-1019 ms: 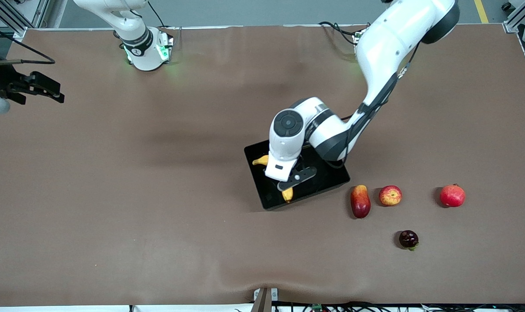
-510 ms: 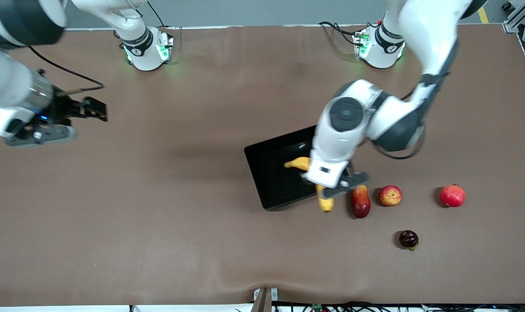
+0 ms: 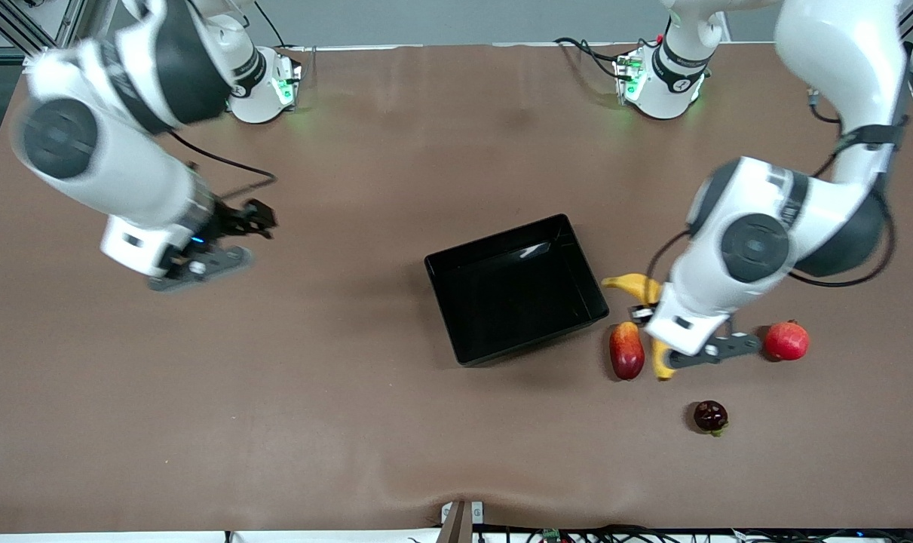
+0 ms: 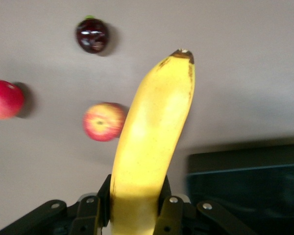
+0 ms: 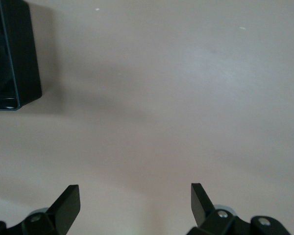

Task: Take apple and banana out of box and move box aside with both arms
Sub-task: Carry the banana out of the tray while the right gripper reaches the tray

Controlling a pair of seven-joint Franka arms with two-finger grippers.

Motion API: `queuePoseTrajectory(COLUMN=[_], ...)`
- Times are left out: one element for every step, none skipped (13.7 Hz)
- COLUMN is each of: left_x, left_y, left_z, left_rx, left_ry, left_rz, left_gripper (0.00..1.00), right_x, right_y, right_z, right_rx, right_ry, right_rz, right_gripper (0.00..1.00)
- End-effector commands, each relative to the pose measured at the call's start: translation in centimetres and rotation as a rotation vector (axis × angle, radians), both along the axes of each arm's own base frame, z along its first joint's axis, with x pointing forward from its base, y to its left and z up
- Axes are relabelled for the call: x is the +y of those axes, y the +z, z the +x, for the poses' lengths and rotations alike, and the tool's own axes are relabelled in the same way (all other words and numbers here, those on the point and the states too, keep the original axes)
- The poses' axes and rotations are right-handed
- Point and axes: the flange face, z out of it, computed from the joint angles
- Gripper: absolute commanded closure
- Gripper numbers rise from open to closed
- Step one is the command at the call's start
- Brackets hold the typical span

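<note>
- The banana [image 3: 641, 290] is clamped in my left gripper [image 3: 671, 343], up in the air over the bare table next to the box, at the left arm's end.
- In the left wrist view my fingers [image 4: 169, 213] pinch the banana [image 4: 152, 147] around its middle, and one half runs straight out from the jaws to a dark tip.
- From the front, its long axis runs from one yellow end by the box's corner, under my wrist, to the other end just beside the long red-yellow fruit [image 3: 626, 350].
- The apple [image 4: 103, 122] lies on the table below the banana; it is out of the box, and my left arm hides it from the front.
- The box [image 3: 516, 298] looks empty, glossy black, near the middle of the table.
- A red round fruit [image 3: 787, 340] sits just past my left gripper; a dark purple fruit [image 3: 710, 416] lies nearer the front camera.
- My guess at what matters next: the banana hangs above a crowded patch, so I need a free spot between the fruits and lower it along its length.
- My right gripper [image 3: 234, 226] hovers over bare table well apart from the box, fingers [image 5: 68, 205] spread wide and empty; the box's corner [image 5: 12, 54] shows in its wrist view.
- For the box, the right arm has farther to reach; the left is right beside it.
</note>
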Motion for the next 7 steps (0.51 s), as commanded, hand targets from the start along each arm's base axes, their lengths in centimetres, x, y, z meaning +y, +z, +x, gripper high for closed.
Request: queuePoseTrajectory(left_x=[6.6,8.9,11.4,13.8,15.9,17.7,19.1], left_y=[-0.8,-1.4,-2.4,-3.5,-4.7,-6.3,-8.0], left_z=[-1.4,-1.4,-1.5,-1.7,-2.1,-2.5,-3.1], left_rx=[0.065,0.083,0.104,0.112,0.111,0.11,0.105], left_ry=[-0.075,-0.086,-0.098,-0.113,-0.136,-0.164,-0.181], left_rz=[0.006,0.005,0.0,-0.01,-0.022,-0.036,-0.047], left_gripper=[1.0,1.0,1.0,1.0,1.0,1.0,1.0], right_x=[5.4,7.6,8.7,9.6,9.9,10.8,12.7], right_y=[-3.9,-6.2,-8.1,-10.0,-11.8,-12.9,-13.2], right_z=[0.7,0.6,0.6,0.5,0.8,0.8,0.5], right_rx=[-0.014,-0.012,-0.003,0.013,0.028,0.014,-0.029], right_ry=[0.06,0.096,0.116,0.128,0.13,0.14,0.165], right_rz=[0.005,0.006,-0.003,-0.011,-0.012,-0.007,0.007], right_gripper=[0.0,0.0,0.0,0.0,0.0,0.0,0.0])
